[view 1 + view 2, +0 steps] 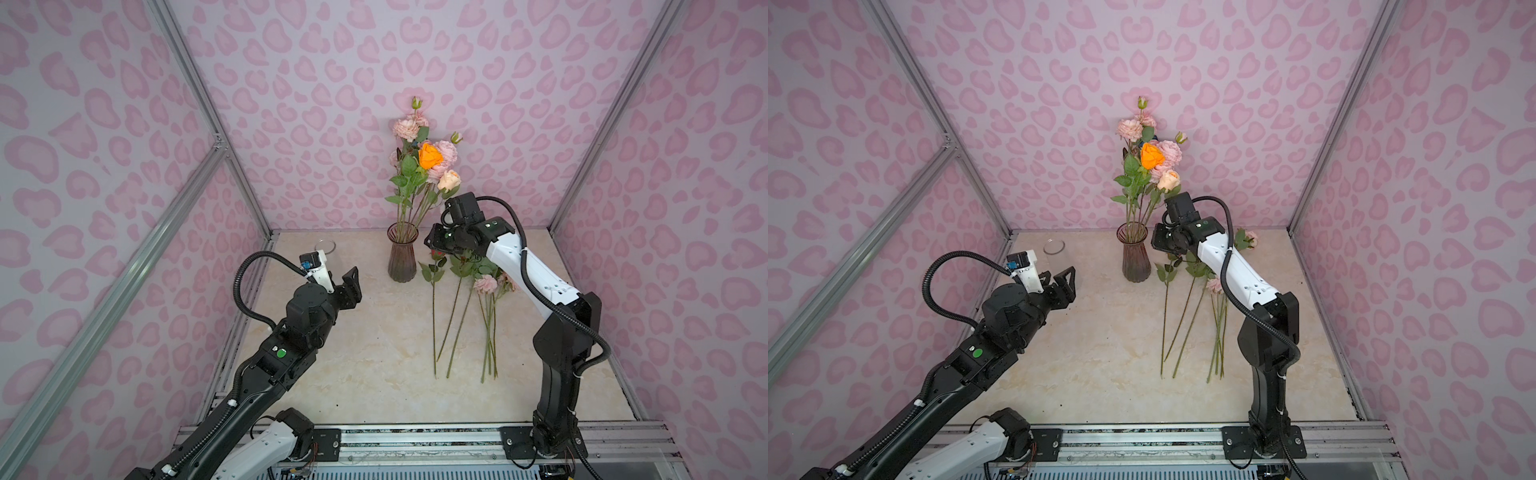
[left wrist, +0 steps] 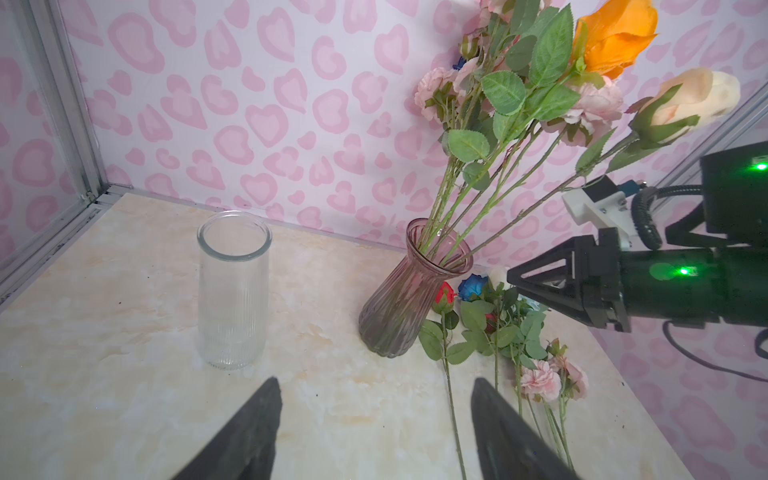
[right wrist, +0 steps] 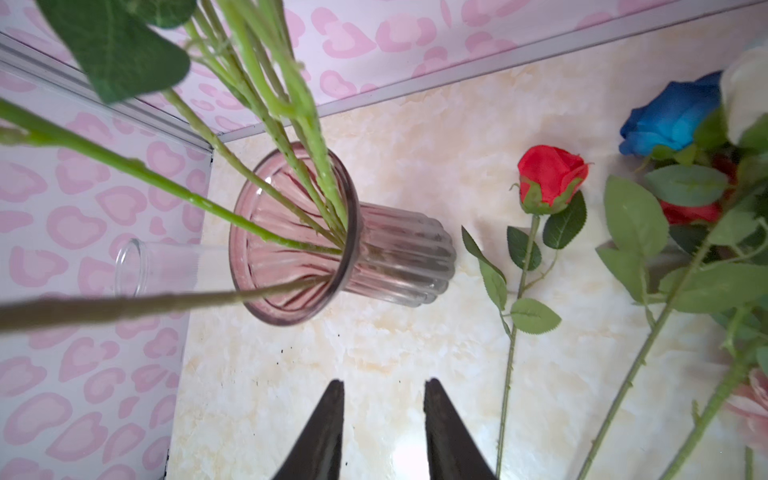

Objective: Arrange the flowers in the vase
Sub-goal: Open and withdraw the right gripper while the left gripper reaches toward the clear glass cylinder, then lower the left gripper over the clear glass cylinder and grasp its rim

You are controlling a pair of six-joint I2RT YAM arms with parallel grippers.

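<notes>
A ribbed purple-pink glass vase (image 1: 402, 257) (image 3: 332, 249) stands near the back wall. It holds several flowers, among them an orange rose (image 1: 430, 156), a peach bud (image 2: 694, 97) and pink blooms. More flowers lie on the table to its right: a red rose (image 3: 548, 178), a blue rose (image 3: 673, 112) and pink blooms (image 1: 485, 284). My right gripper (image 3: 384, 381) hovers just right of the vase's mouth, above the lying blooms; it is narrowly open and empty. My left gripper (image 2: 376, 382) hangs wide open and empty, left of the vase.
A clear ribbed glass jar (image 2: 232, 291) stands empty at the back left, just beyond my left gripper. Pink patterned walls with metal posts (image 1: 232, 174) close in three sides. The long stems (image 1: 457, 328) of the lying flowers reach toward the front.
</notes>
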